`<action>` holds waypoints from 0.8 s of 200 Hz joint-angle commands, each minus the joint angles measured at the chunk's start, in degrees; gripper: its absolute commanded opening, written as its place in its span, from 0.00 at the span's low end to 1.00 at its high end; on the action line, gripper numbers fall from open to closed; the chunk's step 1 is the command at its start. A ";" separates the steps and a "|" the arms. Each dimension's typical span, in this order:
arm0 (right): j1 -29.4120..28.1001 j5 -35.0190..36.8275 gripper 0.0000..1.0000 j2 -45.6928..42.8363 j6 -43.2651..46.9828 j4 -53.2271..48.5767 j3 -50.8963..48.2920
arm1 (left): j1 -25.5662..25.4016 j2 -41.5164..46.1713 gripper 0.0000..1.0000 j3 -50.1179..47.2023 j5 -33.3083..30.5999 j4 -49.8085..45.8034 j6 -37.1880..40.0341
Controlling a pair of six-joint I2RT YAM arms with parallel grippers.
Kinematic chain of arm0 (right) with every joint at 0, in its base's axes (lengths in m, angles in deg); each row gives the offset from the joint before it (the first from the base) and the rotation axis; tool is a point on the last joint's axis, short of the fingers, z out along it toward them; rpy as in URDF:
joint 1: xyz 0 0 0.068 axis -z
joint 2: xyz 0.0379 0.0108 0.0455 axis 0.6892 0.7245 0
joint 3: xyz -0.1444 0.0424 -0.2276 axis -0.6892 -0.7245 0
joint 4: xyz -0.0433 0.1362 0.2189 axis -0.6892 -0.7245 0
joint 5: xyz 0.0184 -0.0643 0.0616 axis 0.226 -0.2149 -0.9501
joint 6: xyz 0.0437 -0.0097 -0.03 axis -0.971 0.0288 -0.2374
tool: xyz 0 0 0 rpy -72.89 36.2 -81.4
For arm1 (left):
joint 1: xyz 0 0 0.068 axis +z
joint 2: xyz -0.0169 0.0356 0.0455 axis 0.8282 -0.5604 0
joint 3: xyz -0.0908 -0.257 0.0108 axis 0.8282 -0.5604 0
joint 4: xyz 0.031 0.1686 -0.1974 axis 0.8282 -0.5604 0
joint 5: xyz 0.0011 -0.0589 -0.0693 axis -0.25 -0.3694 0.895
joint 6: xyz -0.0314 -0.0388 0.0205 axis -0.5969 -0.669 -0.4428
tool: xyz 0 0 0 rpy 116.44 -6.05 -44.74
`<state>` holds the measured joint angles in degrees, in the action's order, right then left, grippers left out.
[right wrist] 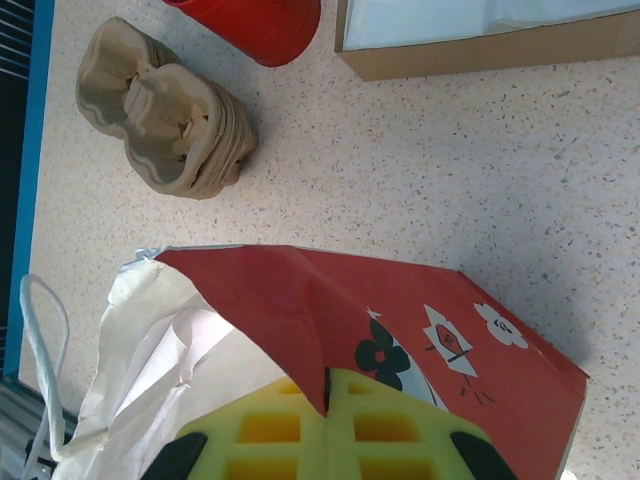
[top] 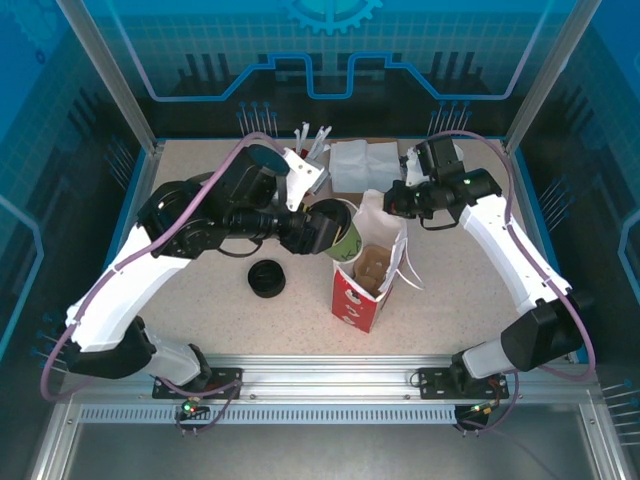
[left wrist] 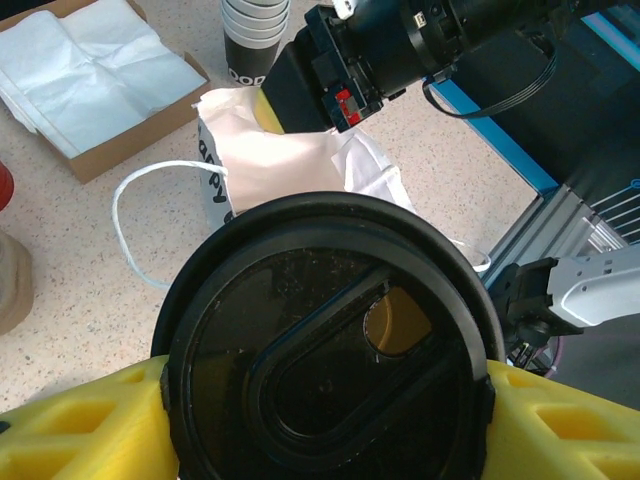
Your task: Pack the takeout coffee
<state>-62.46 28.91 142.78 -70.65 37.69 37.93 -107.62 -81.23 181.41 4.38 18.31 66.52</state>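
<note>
While the left tool (top: 322, 232) grips the takeout coffee (top: 340, 224) near the middle of the overhead view, the cup is tipped sideways just left of the open mouth of the paper bag (top: 362, 295). In the left wrist view the cup's black lid (left wrist: 330, 350) faces the camera in the lower half of the frame. The yellow fingers (left wrist: 80, 430) press on it from both sides, spread about as wide as the lid.

The right tool (top: 393, 203) is closed, pinching the bag's upper rim on the right side of its mouth. In the right wrist view its yellow pads (right wrist: 270, 430) meet over the fold of red outer and white inner paper at the bottom of the frame.

The bag stands upright at the centre of the tabletop (top: 300, 330), and a brown cup carrier (top: 375, 265) lies inside it. A low stack of black lids (top: 267, 278) sits left of the bag. A box of white napkins (top: 365, 165) lies at top centre. A stack of lidless cups (left wrist: 255, 40) stands at the top of the left wrist view, beyond the bag.
</note>
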 commanded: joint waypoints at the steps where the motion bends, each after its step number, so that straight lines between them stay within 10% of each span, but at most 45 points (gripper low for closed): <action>1: -1.08 1.31 0.00 -1.15 -3.25 0.71 -0.23 | -0.24 -1.46 0.66 1.62 1.59 1.80 1.02; 160: -0.26 -0.04 0.00 -3.42 -1.48 -0.04 -1.63 | -5.87 -9.21 0.65 -3.37 -7.39 6.16 -1.58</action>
<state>-62.75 29.72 141.14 -73.49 37.58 37.45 -113.02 -90.37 180.51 0.36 22.66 66.26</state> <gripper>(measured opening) 0.041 0.655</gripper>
